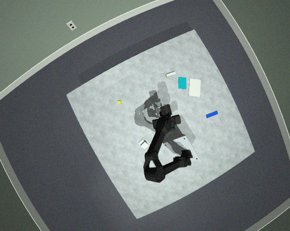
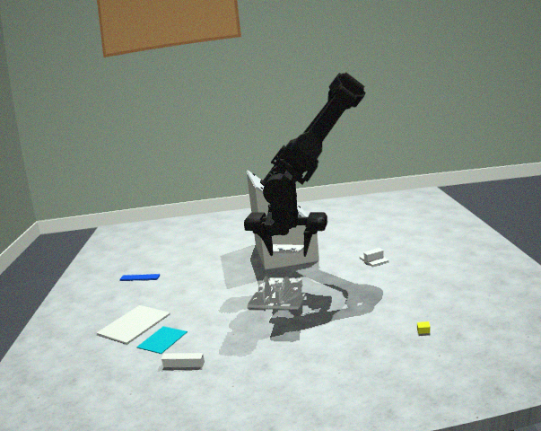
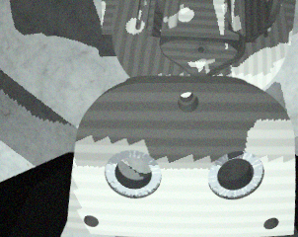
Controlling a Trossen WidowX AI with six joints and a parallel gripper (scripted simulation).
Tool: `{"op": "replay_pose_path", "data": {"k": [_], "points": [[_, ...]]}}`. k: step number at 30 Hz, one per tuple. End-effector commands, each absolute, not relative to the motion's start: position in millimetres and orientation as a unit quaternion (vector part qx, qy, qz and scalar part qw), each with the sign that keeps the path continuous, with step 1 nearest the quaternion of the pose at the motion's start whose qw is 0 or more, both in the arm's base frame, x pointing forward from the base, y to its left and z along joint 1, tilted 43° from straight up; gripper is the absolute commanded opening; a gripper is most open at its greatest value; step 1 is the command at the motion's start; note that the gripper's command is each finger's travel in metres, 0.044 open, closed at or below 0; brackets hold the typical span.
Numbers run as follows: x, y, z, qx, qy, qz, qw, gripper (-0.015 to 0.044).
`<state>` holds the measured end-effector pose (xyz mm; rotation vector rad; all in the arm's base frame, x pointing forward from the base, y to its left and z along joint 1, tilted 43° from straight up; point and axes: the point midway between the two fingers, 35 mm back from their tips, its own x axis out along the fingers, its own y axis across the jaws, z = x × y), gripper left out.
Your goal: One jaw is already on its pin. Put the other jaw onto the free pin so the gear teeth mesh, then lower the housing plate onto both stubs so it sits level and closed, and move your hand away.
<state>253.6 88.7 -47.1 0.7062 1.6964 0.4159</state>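
Nearest, low in the exterior frame, a white block (image 1: pixel 170 73) (image 2: pixel 182 363) lies left of centre, a teal card (image 1: pixel 182 83) (image 2: pixel 162 339) just behind it, and a yellow cube (image 1: pixel 119 102) (image 2: pixel 423 328) sits over at lower right. Now the middle: here's the base (image 1: pixel 158 106) (image 2: pixel 274 306) (image 3: pixel 139 68), flat on the table in heavy shadow, its jaws standing on it. Are the teeth meshed? Can't tell from here. Just above, the gripper (image 1: pixel 166 121) (image 2: pixel 289 254) (image 3: pixel 180 165) points down, fingers spread wide, and yes, it has the housing plate (image 2: pixel 287 249) (image 3: pixel 184 123) between them, two round holes showing low in the wrist frame, held clear of the base. Looks like the lowering step is coming up, assuming the second jaw is seated. Next: line those holes over the stubs, keep the plate level, ease straight down; a little off and it could catch one stub and tilt. Further back stands the wedge stand (image 1: pixel 193 149) (image 2: pixel 257 199), with a small white bracket (image 1: pixel 143 144) (image 2: pixel 373 256) to its right.
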Motion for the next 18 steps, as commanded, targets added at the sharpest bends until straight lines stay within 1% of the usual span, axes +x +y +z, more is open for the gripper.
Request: {"op": "replay_pose_path", "data": {"k": [1, 18], "points": [[256.3, 77.3, -56.2, 0.319, 0.726, 0.173, 0.584, 0.0351], [255.8, 71.2, -61.8, 0.328, 0.726, 0.168, 0.58, 0.0351]]}}
